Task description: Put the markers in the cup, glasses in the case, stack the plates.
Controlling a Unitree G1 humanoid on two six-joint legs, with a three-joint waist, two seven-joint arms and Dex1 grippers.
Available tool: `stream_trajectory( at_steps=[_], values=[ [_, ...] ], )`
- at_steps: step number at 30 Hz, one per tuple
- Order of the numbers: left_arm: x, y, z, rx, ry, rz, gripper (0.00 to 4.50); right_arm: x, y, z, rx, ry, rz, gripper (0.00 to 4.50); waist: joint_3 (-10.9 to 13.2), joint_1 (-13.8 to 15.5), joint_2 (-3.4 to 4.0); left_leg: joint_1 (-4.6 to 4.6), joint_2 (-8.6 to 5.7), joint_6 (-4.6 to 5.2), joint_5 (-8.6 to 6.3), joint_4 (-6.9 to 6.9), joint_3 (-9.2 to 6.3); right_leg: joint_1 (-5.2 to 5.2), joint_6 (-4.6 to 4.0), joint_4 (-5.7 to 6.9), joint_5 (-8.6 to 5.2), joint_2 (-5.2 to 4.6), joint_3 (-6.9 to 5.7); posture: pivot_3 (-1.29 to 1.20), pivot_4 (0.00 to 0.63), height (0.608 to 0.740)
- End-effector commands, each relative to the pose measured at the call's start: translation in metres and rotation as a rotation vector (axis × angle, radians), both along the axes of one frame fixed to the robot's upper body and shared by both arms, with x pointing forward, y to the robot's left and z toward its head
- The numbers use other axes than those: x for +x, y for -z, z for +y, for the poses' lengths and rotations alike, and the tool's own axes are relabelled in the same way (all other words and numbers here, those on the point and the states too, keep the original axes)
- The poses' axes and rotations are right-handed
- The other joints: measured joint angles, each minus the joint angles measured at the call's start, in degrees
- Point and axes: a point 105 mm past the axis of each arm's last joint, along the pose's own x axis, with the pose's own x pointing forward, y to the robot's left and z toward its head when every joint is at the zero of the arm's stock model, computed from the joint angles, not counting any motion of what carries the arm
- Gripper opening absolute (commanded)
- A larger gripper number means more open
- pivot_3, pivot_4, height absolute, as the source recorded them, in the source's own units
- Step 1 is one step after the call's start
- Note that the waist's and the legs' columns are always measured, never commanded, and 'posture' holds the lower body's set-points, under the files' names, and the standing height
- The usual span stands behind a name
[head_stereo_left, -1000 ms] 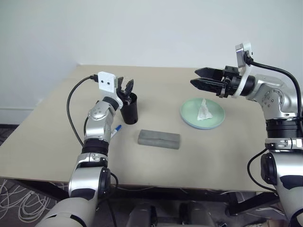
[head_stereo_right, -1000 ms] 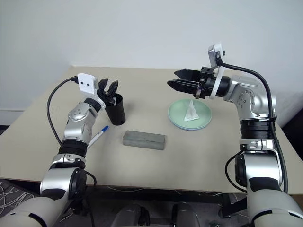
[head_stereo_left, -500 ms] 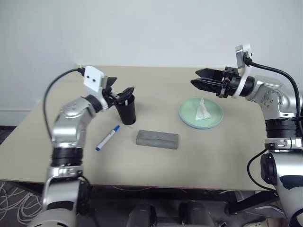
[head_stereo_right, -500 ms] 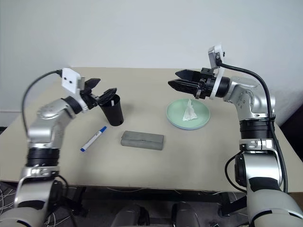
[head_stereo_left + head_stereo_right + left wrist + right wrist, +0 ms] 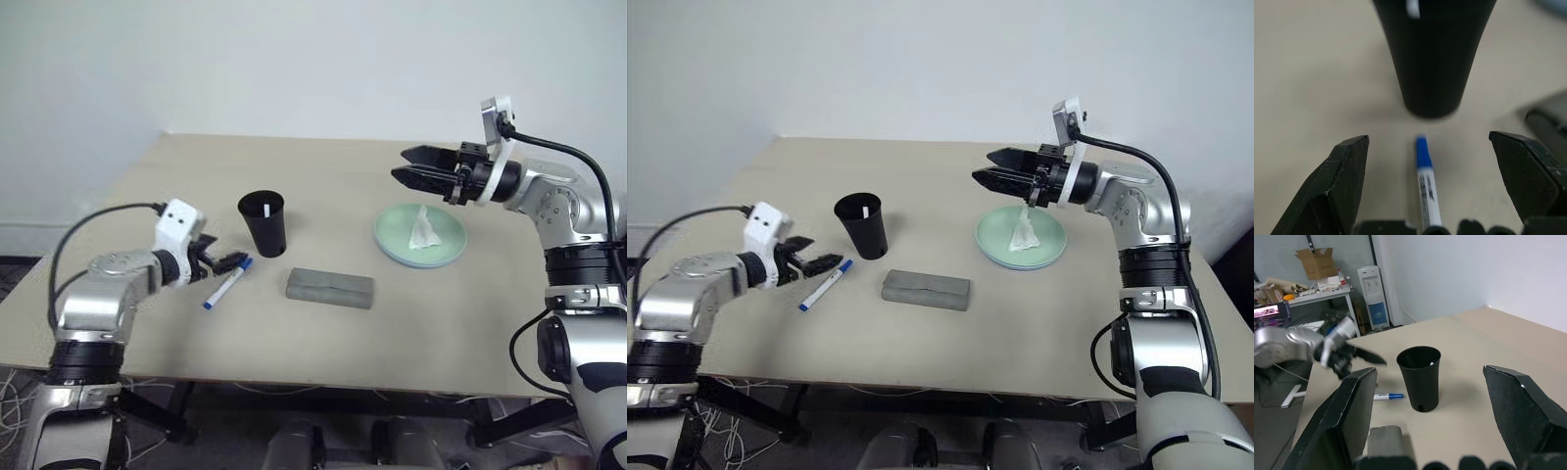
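Left gripper (image 5: 223, 262) low over the table (image 5: 460, 323), jaws spread around the blue marker (image 5: 225, 283), not touching. Cup (image 5: 265, 223) upright just beyond, a white marker end at its rim. Grey case (image 5: 330, 287) shut, right of the marker. Right gripper (image 5: 413, 173) hangs jaws spread, empty, above the green plate (image 5: 397, 245) holding a tissue (image 5: 423, 228).

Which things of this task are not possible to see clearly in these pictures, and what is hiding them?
- Cup contents: only a white tip shows at the rim in the head views; the black wall hides the rest.
- Case: lid shut, so the inside is hidden.
- Plate: a tissue lies on it; whether a second plate sits beneath cannot be told.
- Blue marker: lower barrel cut off in the left wrist view.
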Motion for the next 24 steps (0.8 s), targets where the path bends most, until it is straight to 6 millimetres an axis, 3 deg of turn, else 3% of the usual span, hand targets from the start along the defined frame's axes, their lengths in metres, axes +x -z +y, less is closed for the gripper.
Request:
stream_trajectory(
  at_steps=[1, 13, 24],
  values=[
    [0.010, -0.006, -0.001, 0.058, -0.012, -0.001, 4.17, -0.002, -0.019, 0.000, 0.004, -0.002, -0.071, 3.77, 0.0, 0.0, -0.02, -0.01, 0.00, 0.00, 0.00, -0.03, 0.01, -0.04, 0.01, 0.00, 0.00, 0.00, 0.00, 0.00, 0.000, 0.727],
    [0.025, 0.007, 0.014, 0.195, -0.084, 0.176, 4.17, -0.003, -0.015, 0.001, -0.003, 0.010, -0.067, 3.77, 0.0, 0.0, -0.03, -0.02, -0.02, -0.04, -0.01, -0.13, 0.05, -0.13, 0.08, 0.04, 0.05, 0.01, 0.00, 0.00, 0.000, 0.727],
    [0.022, 0.010, 0.008, 0.205, -0.040, 0.265, 4.17, -0.002, -0.015, 0.002, -0.002, 0.020, -0.069, 3.77, 0.0, -0.1, -0.03, -0.02, -0.03, -0.03, -0.01, -0.12, 0.05, -0.14, 0.08, 0.04, 0.05, -0.03, 0.02, 0.00, 0.000, 0.727]
  ],
)
